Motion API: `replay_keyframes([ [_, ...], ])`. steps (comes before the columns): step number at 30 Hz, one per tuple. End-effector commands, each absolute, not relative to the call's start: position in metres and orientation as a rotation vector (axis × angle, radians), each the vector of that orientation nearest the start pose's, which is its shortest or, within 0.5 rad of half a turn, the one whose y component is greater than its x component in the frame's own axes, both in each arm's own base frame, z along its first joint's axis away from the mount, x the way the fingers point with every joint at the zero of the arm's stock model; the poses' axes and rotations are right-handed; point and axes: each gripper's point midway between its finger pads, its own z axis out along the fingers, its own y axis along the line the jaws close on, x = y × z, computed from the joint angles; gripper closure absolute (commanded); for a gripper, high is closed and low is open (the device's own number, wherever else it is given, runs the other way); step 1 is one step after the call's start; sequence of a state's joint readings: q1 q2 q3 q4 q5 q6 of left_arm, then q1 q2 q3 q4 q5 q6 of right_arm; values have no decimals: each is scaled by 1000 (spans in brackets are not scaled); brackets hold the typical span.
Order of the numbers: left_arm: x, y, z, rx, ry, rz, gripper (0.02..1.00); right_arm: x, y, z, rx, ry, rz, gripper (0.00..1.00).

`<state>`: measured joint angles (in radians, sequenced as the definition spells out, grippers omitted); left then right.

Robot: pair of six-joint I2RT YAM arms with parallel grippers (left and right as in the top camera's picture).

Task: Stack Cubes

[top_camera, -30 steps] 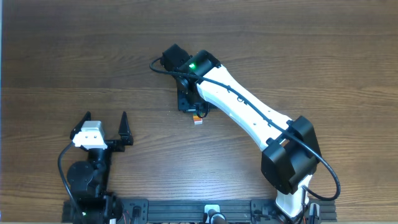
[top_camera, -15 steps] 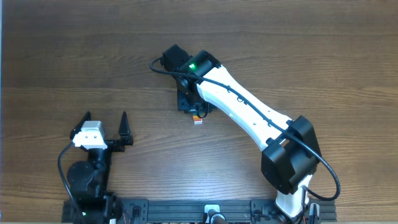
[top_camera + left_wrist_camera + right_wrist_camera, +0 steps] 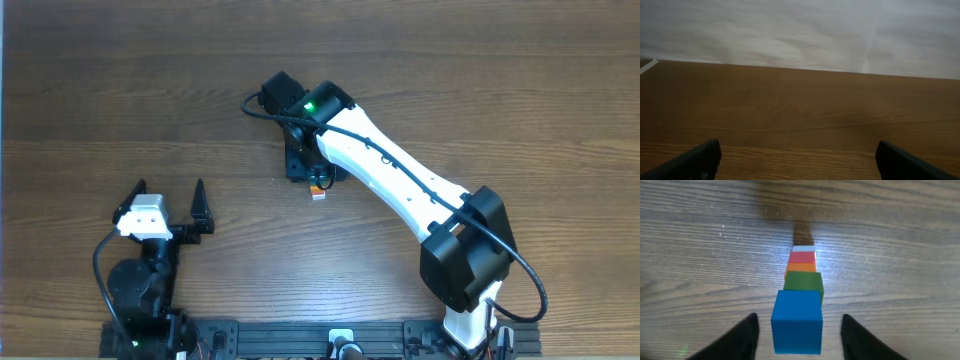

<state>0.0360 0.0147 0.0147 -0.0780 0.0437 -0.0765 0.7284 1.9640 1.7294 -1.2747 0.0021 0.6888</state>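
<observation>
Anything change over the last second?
Yes, the right gripper began to open. The right gripper is opening, its fingers either side of the blue cube topping the stack without touching it. The left gripper stays open near its base.

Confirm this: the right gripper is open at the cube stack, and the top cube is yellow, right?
Not quite. The top cube is blue, not yellow, as the right wrist view shows. The right gripper is open at the cube stack.
</observation>
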Motion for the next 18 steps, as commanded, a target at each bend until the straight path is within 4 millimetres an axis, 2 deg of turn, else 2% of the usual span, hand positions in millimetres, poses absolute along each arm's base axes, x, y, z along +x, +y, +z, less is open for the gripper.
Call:
replay_keyframes([
  [1, 246, 4, 157, -81, 1644, -67, 18, 295, 256, 122, -56, 3052, 80, 229],
  [2, 246, 4, 157, -81, 1644, -67, 18, 300, 256, 123, -67, 3038, 94, 40],
  [3, 246, 4, 157, -81, 1644, -67, 18, 306, 256, 123, -76, 3023, 106, 9],
  [7, 246, 4, 157, -81, 1644, -67, 18, 345, 246, 130, -63, 2914, 140, 7],
  [10, 246, 4, 157, -81, 1644, -67, 18, 378, 228, 142, -25, 2824, 122, 9],
  [12, 246, 4, 157, -81, 1644, -67, 18, 397, 208, 149, 4, 2777, 82, 9],
  [16, 246, 4, 157, -82, 1644, -67, 20, 428, 145, 163, 98, 2708, -92, 7],
  [18, 246, 4, 157, -81, 1644, -67, 20, 436, 110, 167, 158, 2689, -168, 9],
])
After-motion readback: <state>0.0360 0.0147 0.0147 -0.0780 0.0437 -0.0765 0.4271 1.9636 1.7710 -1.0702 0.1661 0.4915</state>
